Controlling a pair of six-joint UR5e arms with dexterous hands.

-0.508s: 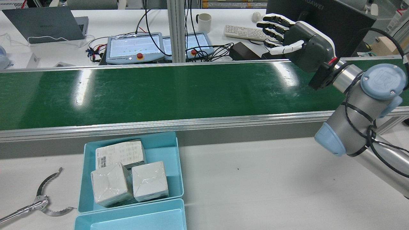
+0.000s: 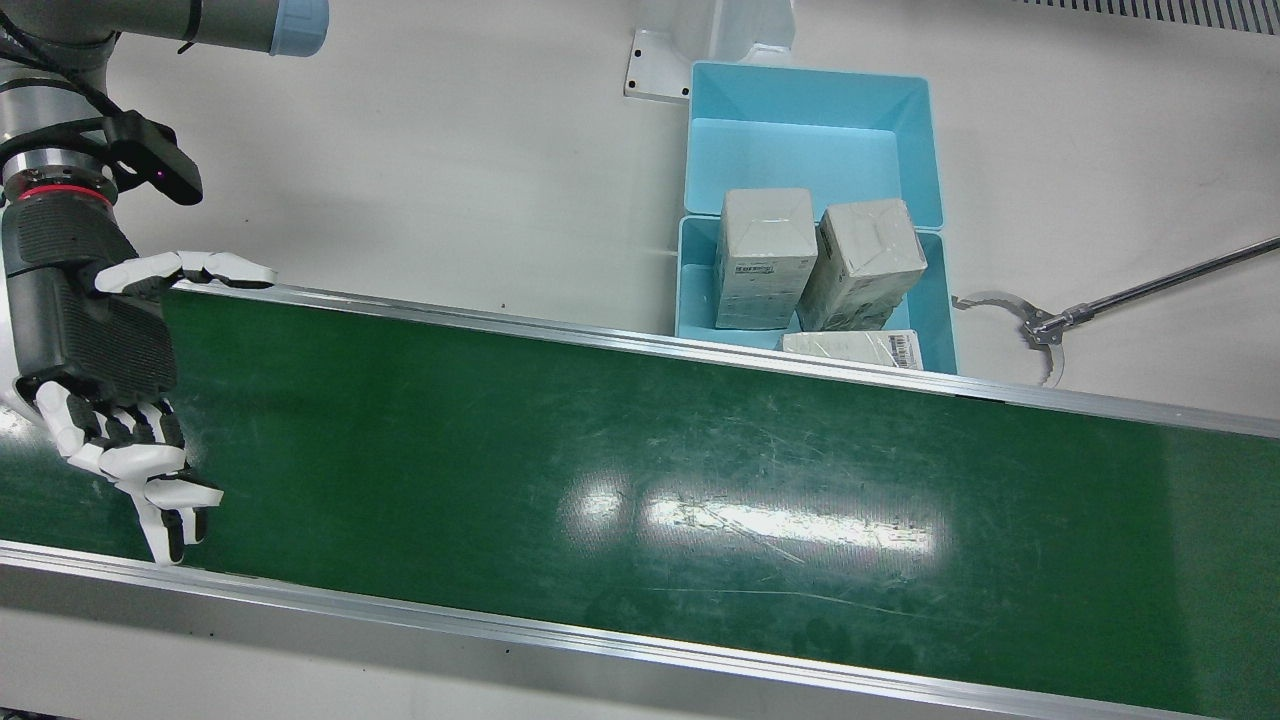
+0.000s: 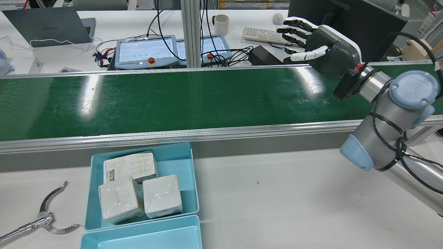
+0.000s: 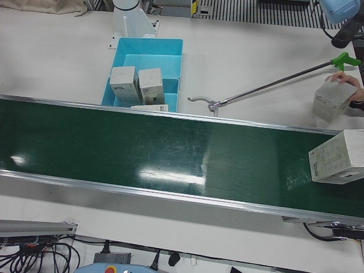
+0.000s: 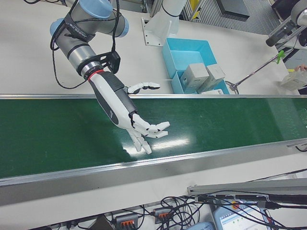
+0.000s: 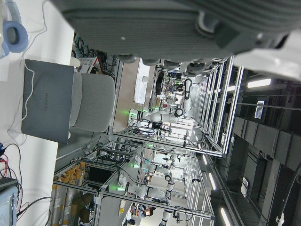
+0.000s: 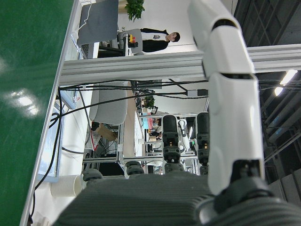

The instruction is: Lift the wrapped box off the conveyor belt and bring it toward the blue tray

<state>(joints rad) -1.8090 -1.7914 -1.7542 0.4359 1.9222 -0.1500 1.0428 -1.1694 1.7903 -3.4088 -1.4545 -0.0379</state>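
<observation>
A wrapped box (image 4: 338, 157) lies on the green conveyor belt (image 4: 170, 153) at the far right end of the left-front view; no other view shows it. My right hand (image 3: 320, 45) is open and empty, hovering over the other end of the belt; it also shows in the front view (image 2: 100, 370) and the right-front view (image 5: 125, 110). The blue tray (image 3: 90, 193) sits on the table beside the belt and holds three wrapped boxes (image 3: 138, 186); it also shows in the front view (image 2: 683, 275). My left hand (image 6: 188, 23) shows only as a palm edge in its own view, holding nothing.
A second, empty blue tray (image 3: 138, 235) adjoins the first. A long reach grabber (image 4: 267, 85) lies on the table next to the trays. A person's hand holds another wrapped box (image 4: 330, 101) off the belt. Teach pendants (image 3: 145, 52) and cables lie beyond the belt.
My right hand has barely moved over the belt and stays open. Nothing else has moved.
</observation>
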